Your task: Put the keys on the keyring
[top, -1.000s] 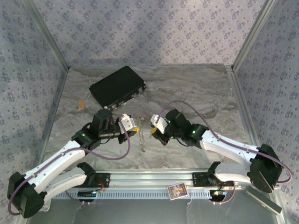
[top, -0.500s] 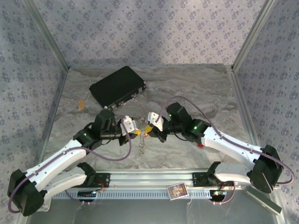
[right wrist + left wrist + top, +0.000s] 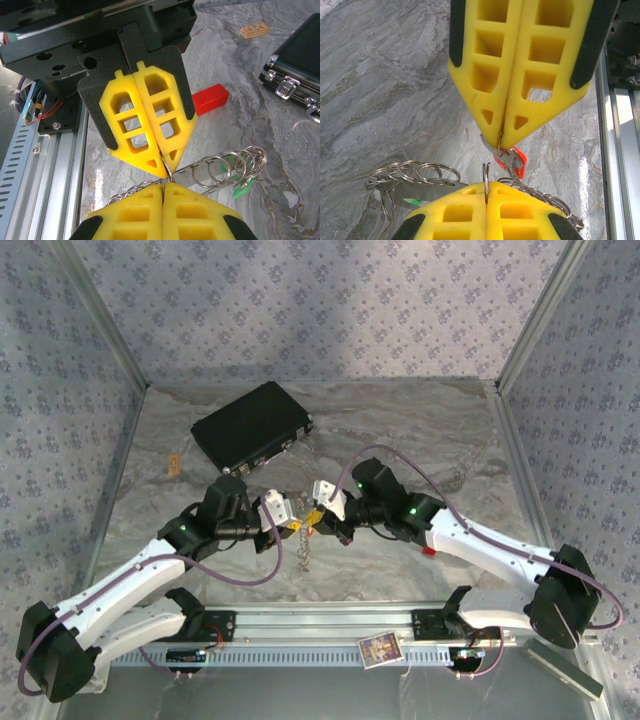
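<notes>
Obs.: the shiny silver metal keyring (image 3: 227, 165), a bunch of linked loops, is held up over the middle of the grey marbled surface (image 3: 385, 90). More of its linked loops hang below. A small green-headed key (image 3: 242, 189) sits among the loops.

Left gripper (image 3: 486, 187): closed tight, pinching one thin loop edge-on. Right gripper (image 3: 502, 143): closed tight, tip to tip with the left, apparently nipping the metal shank of a small red-headed key (image 3: 514, 161).

Risks (my judgement):
- Both pinches are at the very fingertips, so the key could twist or slip out under push.
- The loop may rotate in the left's grip and lose its gap.
- The yellow tips nearly touch, so a small misalignment means they clash.
- The hanging bunch can swing and drag the loop off line.

Writing: none legible. A small printed card (image 3: 378, 650) lies on the front rail, its print too small to read. The flat black case (image 3: 252, 425) and the plain red block (image 3: 210, 99) show no label.
</notes>
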You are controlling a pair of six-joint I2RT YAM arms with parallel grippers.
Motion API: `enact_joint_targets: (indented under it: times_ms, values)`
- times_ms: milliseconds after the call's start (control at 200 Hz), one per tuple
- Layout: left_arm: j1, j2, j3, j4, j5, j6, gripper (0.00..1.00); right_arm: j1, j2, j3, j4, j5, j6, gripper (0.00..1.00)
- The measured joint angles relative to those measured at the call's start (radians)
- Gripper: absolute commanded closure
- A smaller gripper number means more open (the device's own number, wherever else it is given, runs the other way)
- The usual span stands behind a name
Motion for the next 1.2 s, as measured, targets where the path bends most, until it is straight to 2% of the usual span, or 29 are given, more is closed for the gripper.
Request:
enact_joint_targets:
  times_ms: [855, 1199]
  values:
    - [-0.001, 0.0, 0.0, -0.003, 0.008, 0.003, 1.0, 0.005, 0.027, 0.006, 0.019, 0.031, 0.024, 1.0]
    - [-0.034, -0.022, 0.0, 0.018, -0.088, 0.039, 1.0, -0.002, 0.037, 0.006, 0.024, 0.053, 0.106, 1.0]
